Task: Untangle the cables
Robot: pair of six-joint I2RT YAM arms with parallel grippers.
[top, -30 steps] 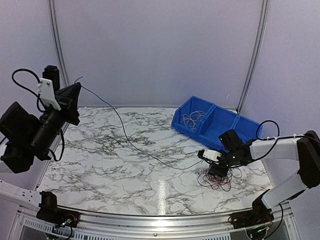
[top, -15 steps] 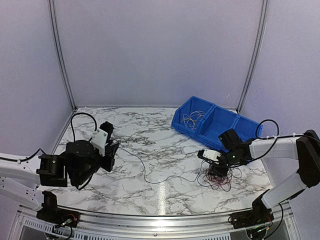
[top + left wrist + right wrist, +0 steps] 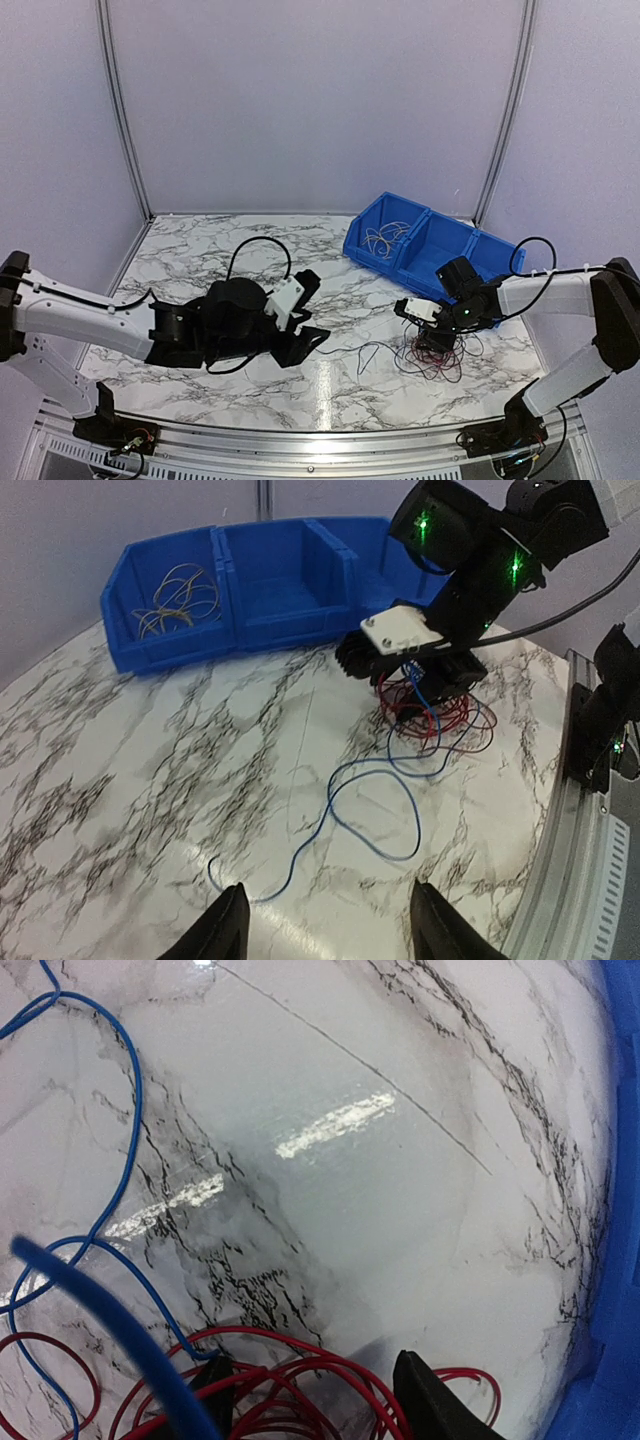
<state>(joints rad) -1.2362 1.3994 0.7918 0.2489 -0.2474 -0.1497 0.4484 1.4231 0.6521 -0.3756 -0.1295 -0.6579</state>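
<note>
1. The cables lie on the marble table, on the near side of the blue bin. They are close to its middle compartment and do not touch it.
2. The red loops form a compact coil with no clear long axis. They lie flat on the table in front of the bin.
3. The blue cable leaves that coil and runs away from the bin toward the left arm.
   - It makes one wide loop beside the coil, then straightens.
   - Its long axis is at a slant to the bin's front wall.
   - Its free end points away from the bin and rests on the table.
4. A separate bundle of tan cables sits inside the bin's end compartment, the one farthest from the right arm.
5. The left gripper is well away from the bin, low over the table and facing the bin.
   - Its fingers are spread apart with nothing between them.
   - The blue cable's free end lies just ahead of the fingertips and is not touched.
6. The right gripper stands on the red coil in front of the bin.
   - Its fingers are set wide.
   - Red strands pass through the gap and are not pinched.
</note>
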